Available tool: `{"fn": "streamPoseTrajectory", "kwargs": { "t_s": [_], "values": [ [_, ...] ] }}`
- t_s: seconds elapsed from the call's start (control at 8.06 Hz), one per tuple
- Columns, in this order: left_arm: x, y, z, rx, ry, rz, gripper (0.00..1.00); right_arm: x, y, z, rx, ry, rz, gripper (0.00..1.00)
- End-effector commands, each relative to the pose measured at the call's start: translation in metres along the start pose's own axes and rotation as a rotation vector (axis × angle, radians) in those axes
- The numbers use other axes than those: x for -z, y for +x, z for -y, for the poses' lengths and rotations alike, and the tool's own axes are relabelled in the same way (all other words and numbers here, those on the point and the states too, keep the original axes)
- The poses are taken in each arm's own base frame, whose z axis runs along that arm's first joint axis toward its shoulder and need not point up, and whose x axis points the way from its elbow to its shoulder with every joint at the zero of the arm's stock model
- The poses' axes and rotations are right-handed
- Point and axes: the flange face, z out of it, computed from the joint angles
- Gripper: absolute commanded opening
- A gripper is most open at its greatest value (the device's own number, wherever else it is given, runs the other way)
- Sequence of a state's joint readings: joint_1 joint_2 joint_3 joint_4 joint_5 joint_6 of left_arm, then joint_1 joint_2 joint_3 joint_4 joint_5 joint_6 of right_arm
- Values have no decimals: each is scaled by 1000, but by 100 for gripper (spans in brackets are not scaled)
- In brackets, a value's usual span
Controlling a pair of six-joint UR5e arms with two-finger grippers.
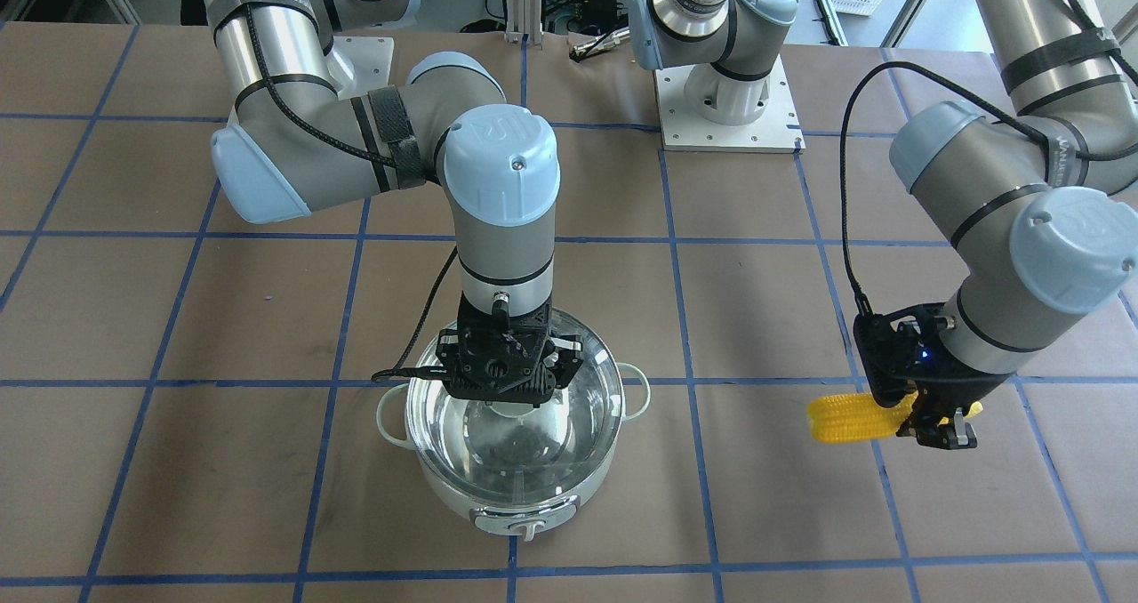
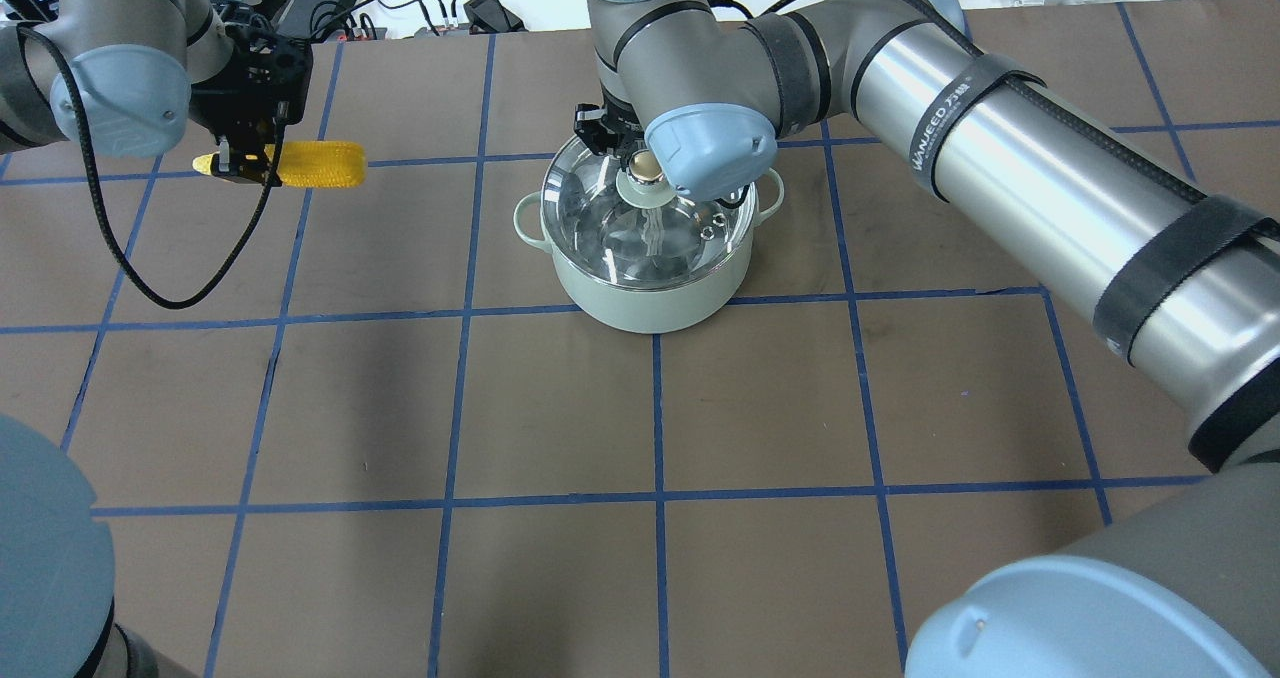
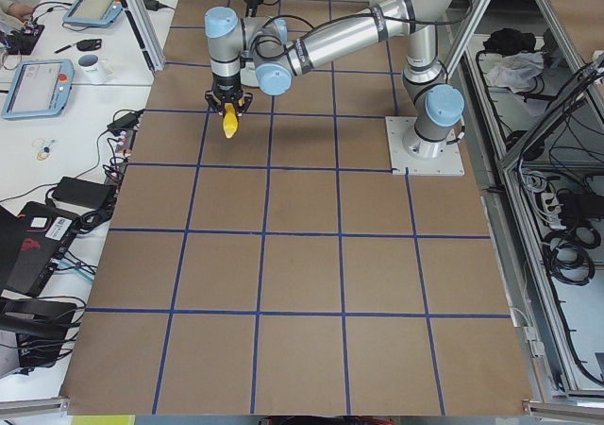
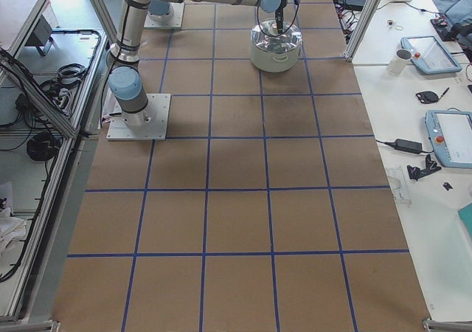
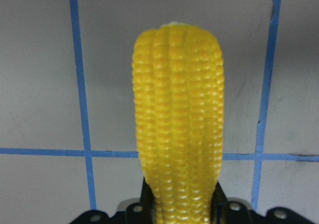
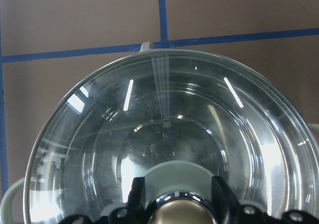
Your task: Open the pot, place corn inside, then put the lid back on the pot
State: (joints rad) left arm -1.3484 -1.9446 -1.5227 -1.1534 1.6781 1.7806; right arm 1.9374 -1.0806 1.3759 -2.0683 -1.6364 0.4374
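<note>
Corn (image 2: 315, 163): one yellow ear with bumpy kernel rows, gripped near its tapered end by the left pincer (image 2: 240, 153), which is clenched on it. The long axis lies level, blunt end toward the pot and tip poking out past the pincer's far side. It sits well apart from the pot, on the robot's left. Only the left wrist view shows the pale green stub on the blunt end.

Pot (image 2: 650, 298): round, pale mint, with loop handles. The silver tab shows only in the front-facing view.

Lid (image 2: 640, 228): clear domed glass, seated on the pot. Its metallic knob (image 6: 182, 211) sits on a pale green base.

Right pincer (image 6: 180, 204): its fingers (image 6: 137, 194) press either side of the knob, gripping it. The wrist hides this from overhead.

Desk (image 2: 560, 408): brown, gridded with blue tape.
</note>
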Motion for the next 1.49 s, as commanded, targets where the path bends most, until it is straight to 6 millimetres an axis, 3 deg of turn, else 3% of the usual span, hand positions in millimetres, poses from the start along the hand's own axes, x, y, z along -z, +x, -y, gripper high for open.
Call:
{"fn": "streamPoseTrajectory", "kwargs": {
  "t_s": [0.0, 0.37, 0.62, 0.87, 0.99, 1.36],
  "values": [
    [27, 14, 3, -7, 5, -17, 0, 11, 0, 2, -1, 11, 20, 21],
    [50, 24, 14, -20, 46, -7, 0, 87, 28, -3, 22, 26, 20, 21],
    [66, 28, 34, -17, 87, 21, 0, 139, 70, -7, 39, 8, 33, 21],
    [77, 34, 99, 49, 141, 33, 0, 184, 136, -18, 41, -48, 16, 18],
    [77, 38, 141, 84, 152, 28, 0, 192, 158, -19, 60, -74, 14, 18],
    [79, 43, 227, 174, 272, 78, 0, 205, 208, -21, 100, -107, 2, 18]
  ]
}}
